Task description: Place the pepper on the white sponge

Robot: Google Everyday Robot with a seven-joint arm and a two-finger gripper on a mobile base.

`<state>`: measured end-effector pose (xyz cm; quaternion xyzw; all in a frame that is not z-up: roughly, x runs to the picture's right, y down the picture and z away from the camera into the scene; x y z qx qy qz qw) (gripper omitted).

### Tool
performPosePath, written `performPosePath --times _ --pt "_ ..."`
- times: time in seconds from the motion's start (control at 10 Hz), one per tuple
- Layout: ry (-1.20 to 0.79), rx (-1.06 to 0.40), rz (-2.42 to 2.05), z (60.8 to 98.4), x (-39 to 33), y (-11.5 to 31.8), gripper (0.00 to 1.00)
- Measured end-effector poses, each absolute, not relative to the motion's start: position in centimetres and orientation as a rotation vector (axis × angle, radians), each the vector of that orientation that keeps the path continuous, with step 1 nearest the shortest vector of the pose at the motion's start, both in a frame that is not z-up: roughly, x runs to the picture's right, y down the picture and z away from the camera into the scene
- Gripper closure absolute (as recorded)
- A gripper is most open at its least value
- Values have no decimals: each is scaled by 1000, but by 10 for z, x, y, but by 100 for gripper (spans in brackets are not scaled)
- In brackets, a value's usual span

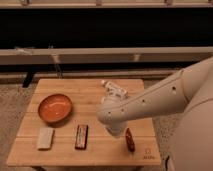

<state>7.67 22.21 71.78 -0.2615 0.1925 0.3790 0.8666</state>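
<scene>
The pepper [130, 140] is a small dark red glossy piece lying on the wooden table [100, 155] near its front right. The white sponge [45, 138] is a pale block at the front left, below the orange bowl [55, 107]. My gripper [118, 131] hangs at the end of the white arm [150, 100], just left of the pepper and above the table. The arm's bulk hides most of it. Nothing shows in its hold.
A flat dark bar with reddish edges [81, 136] lies between the sponge and the gripper. A white labelled item [114, 89] lies at the table's back middle. A dark wall and a pale ledge run behind the table.
</scene>
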Motion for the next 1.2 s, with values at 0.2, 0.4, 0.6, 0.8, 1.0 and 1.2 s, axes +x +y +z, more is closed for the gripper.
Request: performPosePath --times 0.2,0.4,0.6,0.8,1.0,1.2 --pt "414 -561 898 728 113 231 34" --pt "418 -594 973 743 126 243 20" --pt "417 -618 1001 752 125 250 20" --pt "423 -632 1027 757 126 254 20" --pt "443 -644 1036 764 127 261 20" --pt "465 -654 1040 771 128 269 20"
